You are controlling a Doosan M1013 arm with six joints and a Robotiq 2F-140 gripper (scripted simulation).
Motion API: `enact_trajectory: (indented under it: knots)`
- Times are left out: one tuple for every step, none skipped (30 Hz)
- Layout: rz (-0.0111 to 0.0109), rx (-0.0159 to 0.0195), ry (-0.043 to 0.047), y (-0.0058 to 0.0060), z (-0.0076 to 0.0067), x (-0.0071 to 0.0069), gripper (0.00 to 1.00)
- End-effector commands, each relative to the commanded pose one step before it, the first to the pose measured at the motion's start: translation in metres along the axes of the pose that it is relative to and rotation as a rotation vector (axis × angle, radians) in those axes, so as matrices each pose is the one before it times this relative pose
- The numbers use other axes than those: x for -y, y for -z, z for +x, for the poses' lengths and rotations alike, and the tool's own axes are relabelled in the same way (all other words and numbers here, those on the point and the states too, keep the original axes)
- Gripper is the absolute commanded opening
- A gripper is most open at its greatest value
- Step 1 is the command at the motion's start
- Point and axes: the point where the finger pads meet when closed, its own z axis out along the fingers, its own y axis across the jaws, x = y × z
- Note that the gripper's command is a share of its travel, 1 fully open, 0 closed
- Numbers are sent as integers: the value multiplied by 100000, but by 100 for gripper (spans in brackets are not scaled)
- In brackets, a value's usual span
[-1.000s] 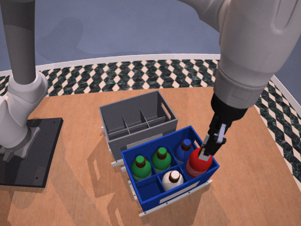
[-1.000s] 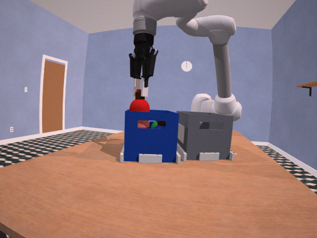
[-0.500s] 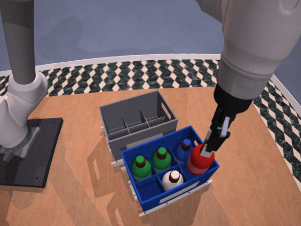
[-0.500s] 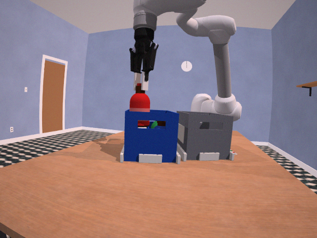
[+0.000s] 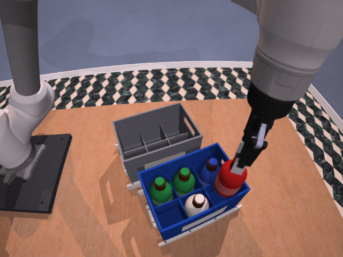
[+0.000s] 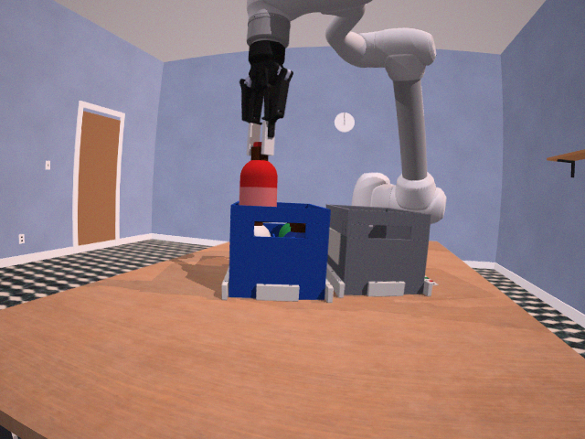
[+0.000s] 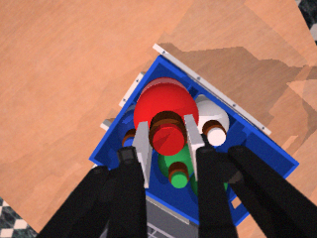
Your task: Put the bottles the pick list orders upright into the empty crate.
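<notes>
a round white clock (image 6: 344, 122) hangs at twelve o'clock. a brown door (image 6: 99, 178) stands toward ten o'clock, a wooden shelf (image 6: 569, 155) toward three.
</notes>
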Motion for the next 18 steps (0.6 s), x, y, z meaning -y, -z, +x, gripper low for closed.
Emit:
enact_trajectory:
  knots:
    - [18, -2, 1, 434, -4, -1, 0]
    - [0, 0, 0, 167, 0, 0, 0]
    - [0, 0, 0, 167, 0, 0, 0]
    - [0, 0, 0, 167, 0, 0, 0]
    - [0, 0, 0, 167, 0, 0, 0]
    - [0, 0, 0, 167, 0, 0, 0]
    - [0, 0, 0, 167, 0, 0, 0]
    - [0, 0, 0, 167, 0, 0, 0]
    - [0, 0, 0, 167, 0, 0, 0]
    - [0, 0, 0, 167, 0, 0, 0]
    - [0, 0, 0, 167, 0, 0, 0]
    - [0, 0, 0, 167, 0, 0, 0]
    - [0, 0, 0, 167, 0, 0, 0]
    - [0, 0, 0, 167, 0, 0, 0]
    - [0, 0, 0, 0, 0, 0, 0]
    - [0, 0, 0, 0, 0, 0, 0]
    - [0, 0, 0, 167, 0, 0, 0]
    - [0, 0, 0, 167, 0, 0, 0]
